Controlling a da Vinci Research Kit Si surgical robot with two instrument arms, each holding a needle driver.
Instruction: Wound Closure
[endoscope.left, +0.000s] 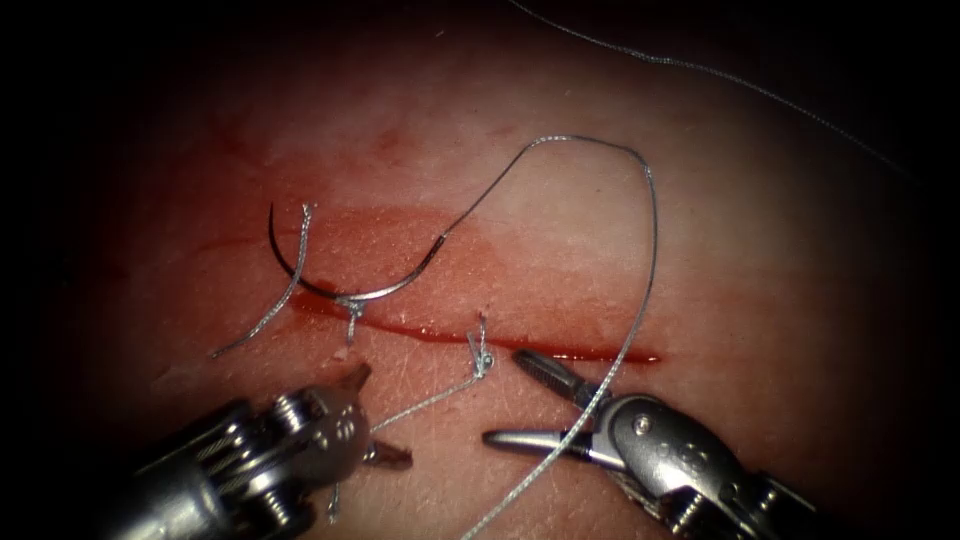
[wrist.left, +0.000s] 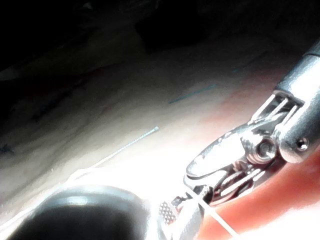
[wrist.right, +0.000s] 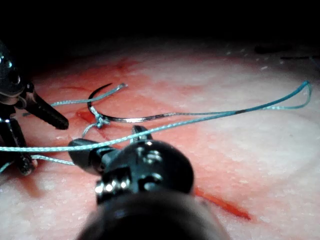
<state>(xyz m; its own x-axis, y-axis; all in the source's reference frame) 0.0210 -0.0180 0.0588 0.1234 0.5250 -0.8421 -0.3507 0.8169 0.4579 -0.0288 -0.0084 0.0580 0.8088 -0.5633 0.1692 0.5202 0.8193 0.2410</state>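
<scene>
Needle (endoscope.left: 330, 285) lying curved on tissue (endoscope.left: 760, 280), thread (endoscope.left: 640, 290) looping, both tools empty

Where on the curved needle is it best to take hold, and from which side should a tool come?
Probably the needle on its right limb, between the knot and the thread end. That part lies bare on the tissue above the cut. The open, empty right tool could approach from below-right.

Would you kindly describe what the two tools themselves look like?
Both are shiny silver metal. The left tool has a rounded wrist with a row of small holes, thin cables and short, dark-tipped jaws. The right tool has a smooth rounded wrist with a round pin and slim pointed jaws, ridged inside.
</scene>
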